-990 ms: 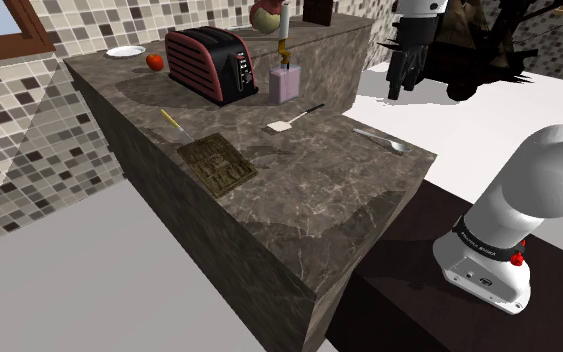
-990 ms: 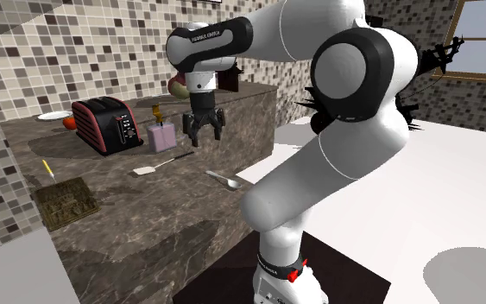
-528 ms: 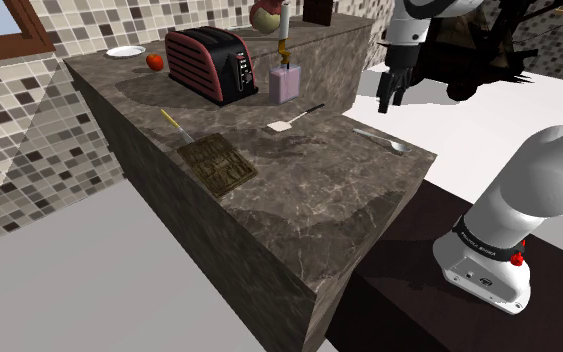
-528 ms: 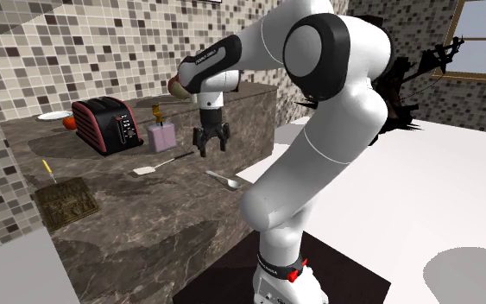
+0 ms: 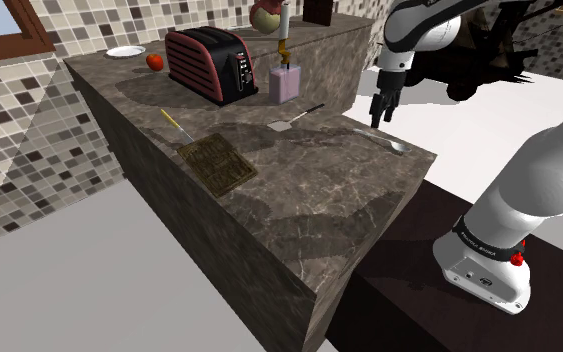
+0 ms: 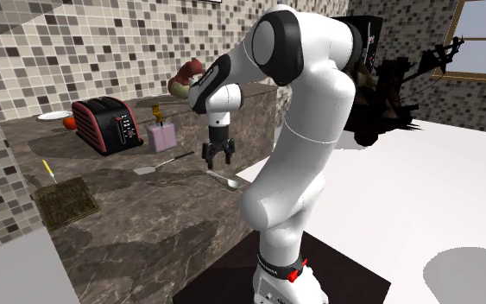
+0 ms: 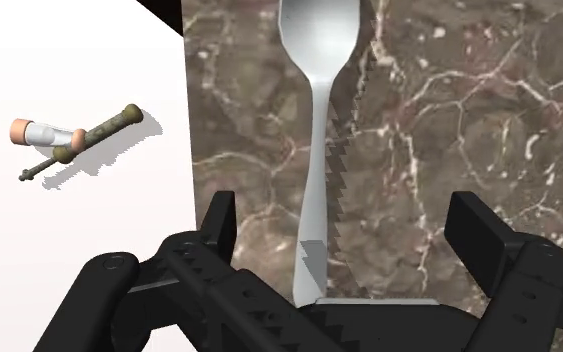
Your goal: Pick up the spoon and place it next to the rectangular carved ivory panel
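A silver spoon lies near the counter's corner closest to the stand, also seen in the second exterior view as the spoon. My black gripper hangs just above its handle end, open. In the wrist view the spoon runs lengthwise between the gripper's spread fingers, which stand apart from it on both sides. The dark carved rectangular panel lies flat near the counter's front edge, well toward the shoulder view's left of the spoon; the second exterior view shows the panel at its left.
A red-black toaster, a pink cup, a white spatula and a yellow pencil sit on the marble counter. A plate and tomato lie far back. A small tool lies on the white floor beside the counter edge.
The arm has swung down over the last second, bringing the gripper from high above the counter to just over the spoon. The spoon and other objects have not moved.
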You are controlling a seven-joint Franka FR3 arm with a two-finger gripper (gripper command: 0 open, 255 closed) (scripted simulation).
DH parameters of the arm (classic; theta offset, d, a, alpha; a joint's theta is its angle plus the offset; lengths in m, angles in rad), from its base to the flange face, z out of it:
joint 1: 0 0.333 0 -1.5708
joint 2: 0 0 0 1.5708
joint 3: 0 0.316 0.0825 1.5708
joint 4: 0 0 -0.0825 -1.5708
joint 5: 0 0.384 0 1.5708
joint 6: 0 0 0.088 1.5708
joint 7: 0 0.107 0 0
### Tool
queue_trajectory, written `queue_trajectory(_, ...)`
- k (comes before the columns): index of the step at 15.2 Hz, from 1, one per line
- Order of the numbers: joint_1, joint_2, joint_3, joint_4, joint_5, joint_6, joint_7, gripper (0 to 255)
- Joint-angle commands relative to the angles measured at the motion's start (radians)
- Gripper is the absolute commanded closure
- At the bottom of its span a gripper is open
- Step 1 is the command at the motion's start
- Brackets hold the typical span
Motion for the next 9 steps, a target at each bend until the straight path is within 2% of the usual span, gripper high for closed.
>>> queue_trajectory(1,-0.001,0.03,-0.008,-0.005,0.006,0.033,-0.016,0)
queue_trajectory(6,0.003,0.059,-0.009,-0.051,0.016,0.108,-0.023,0)
queue_trajectory(9,0.004,0.063,-0.009,-0.056,0.018,0.116,-0.024,0)
